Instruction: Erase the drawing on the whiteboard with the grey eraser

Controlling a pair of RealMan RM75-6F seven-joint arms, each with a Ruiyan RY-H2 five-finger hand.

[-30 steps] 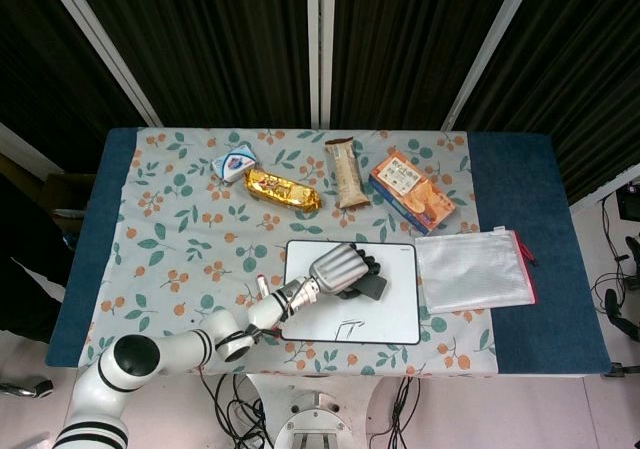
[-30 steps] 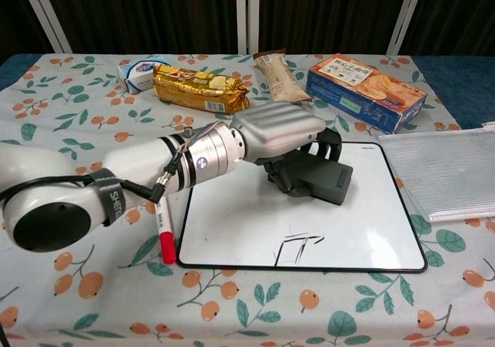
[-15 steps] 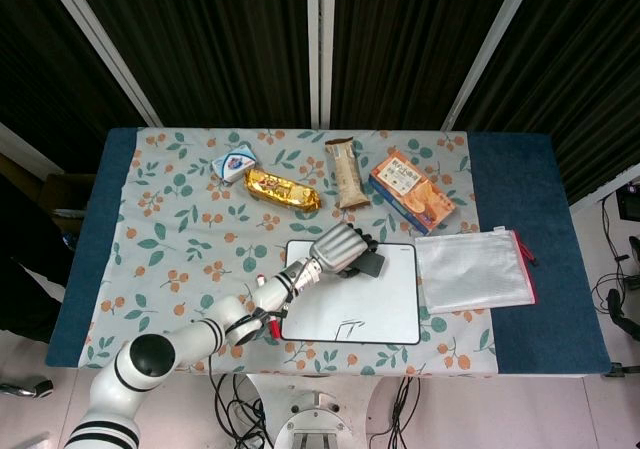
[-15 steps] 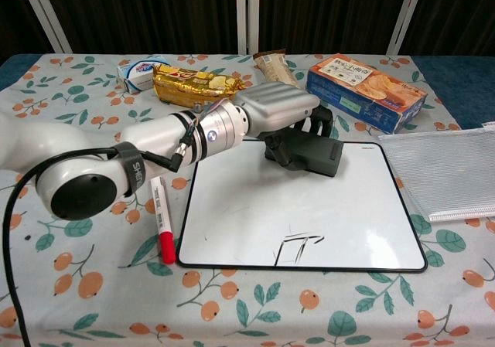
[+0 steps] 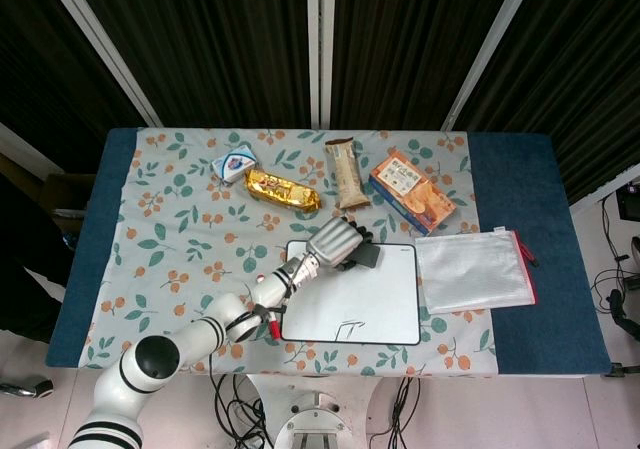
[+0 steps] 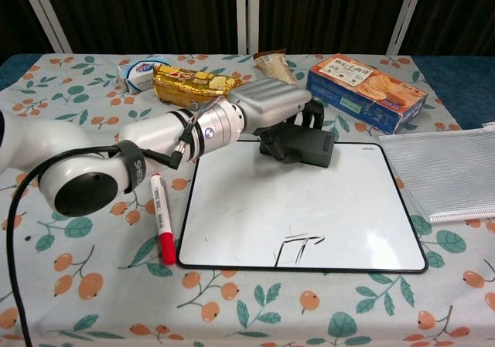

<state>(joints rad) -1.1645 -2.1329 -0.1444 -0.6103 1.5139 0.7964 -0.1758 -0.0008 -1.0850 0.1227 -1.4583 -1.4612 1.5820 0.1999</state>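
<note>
Moved: eraser (image 6: 303, 144) slid up to board's (image 6: 309, 216) top edge | my left hand (image 6: 271, 107) holds it | drawing (image 6: 298, 248) unwiped

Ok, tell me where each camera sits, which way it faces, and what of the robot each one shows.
Head view: high above the near table edge, looking steeply down on the white rectangular whiteboard; shows the left arm and left hand.
Chest view: low at the near edge, looking across the table; shows the same arm and hand.
Shared: whiteboard, dark grey block eraser, held by the left hand.
</note>
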